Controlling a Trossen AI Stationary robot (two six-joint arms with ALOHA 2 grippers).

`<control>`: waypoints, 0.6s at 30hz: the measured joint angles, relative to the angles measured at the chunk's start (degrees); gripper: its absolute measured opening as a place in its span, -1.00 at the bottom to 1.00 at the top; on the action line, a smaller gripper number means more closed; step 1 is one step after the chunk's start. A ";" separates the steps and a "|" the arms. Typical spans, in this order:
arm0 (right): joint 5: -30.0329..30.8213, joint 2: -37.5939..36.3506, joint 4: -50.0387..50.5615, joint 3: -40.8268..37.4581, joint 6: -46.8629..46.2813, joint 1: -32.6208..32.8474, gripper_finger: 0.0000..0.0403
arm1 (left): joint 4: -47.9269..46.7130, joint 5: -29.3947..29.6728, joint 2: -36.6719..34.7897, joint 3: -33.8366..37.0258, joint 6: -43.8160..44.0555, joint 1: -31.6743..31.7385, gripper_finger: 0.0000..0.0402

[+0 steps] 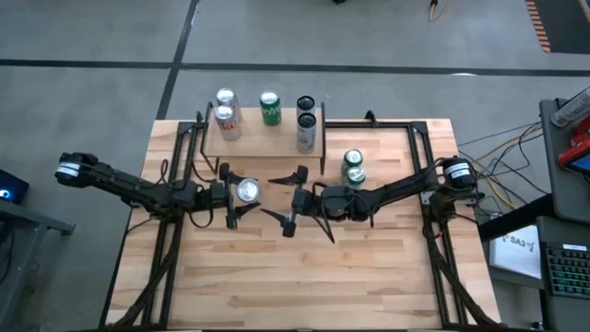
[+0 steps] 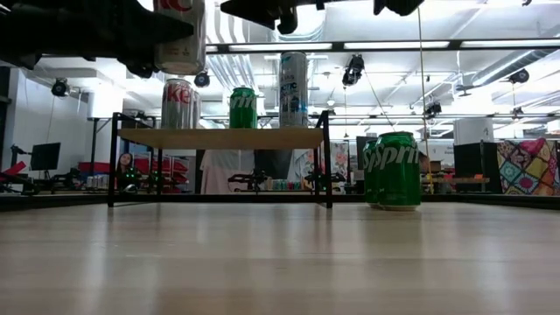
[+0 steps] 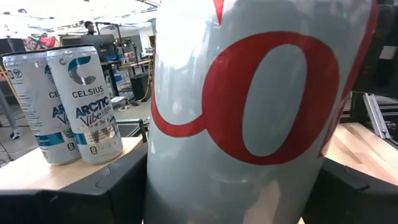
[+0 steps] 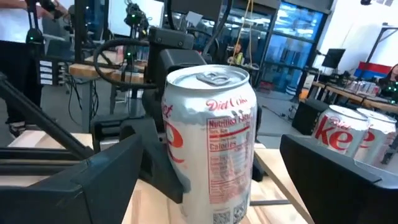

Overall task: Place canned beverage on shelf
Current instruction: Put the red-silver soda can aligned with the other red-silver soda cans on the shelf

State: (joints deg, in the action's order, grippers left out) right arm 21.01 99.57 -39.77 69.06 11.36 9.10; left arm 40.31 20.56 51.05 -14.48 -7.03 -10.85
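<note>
Silver, with red script lettering, the Diet Coke can sits upright between the fingers of the left gripper, which pinch it by its sides. In the low view the can hangs well above the tabletop, higher than the shelf plank. From above it lies just in front of the shelf, near the shelf's left half and apart from it.

In the left wrist view the can fills most of the picture: a pale silver wall with large red letter shapes. The right wrist view shows its pull-tab top, the red "Diet Coke" script and a nutrition panel.

Facing it from the other side is the right gripper, its fingers spread wide and holding nothing, close beside the can but not touching it.

On the shelf stand two silver Diet Coke cans at the left, a green can in the middle and two tall Celsius cans at the right. Two green Sprite cans stand on the table to the right of the shelf, beside the right arm.
</note>
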 joint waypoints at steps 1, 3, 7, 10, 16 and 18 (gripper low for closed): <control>-0.02 0.00 -0.19 0.00 -0.57 -0.15 0.83 | 0.01 0.00 0.00 0.00 0.02 0.00 0.47; 0.00 0.00 -0.46 0.00 -1.65 -0.54 0.83 | 0.01 0.02 0.00 0.00 0.00 0.00 0.47; -0.63 0.00 -1.26 0.00 -2.50 -0.85 0.83 | -0.05 0.58 0.07 0.00 -0.01 0.00 0.47; -1.63 0.00 -1.55 0.04 -3.24 -0.94 0.83 | 0.03 2.40 0.13 0.00 -0.19 0.02 0.47; -1.92 0.00 -1.74 0.04 -1.37 -1.37 0.83 | 1.68 3.07 1.55 0.00 0.92 0.02 0.47; -1.99 0.00 -1.59 0.40 -0.40 -1.31 0.83 | 3.59 3.11 2.85 0.00 1.48 0.02 0.47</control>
State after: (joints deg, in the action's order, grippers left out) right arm 19.03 99.57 -41.36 69.45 10.96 7.79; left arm 43.90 23.67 53.90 -14.48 -5.55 -10.83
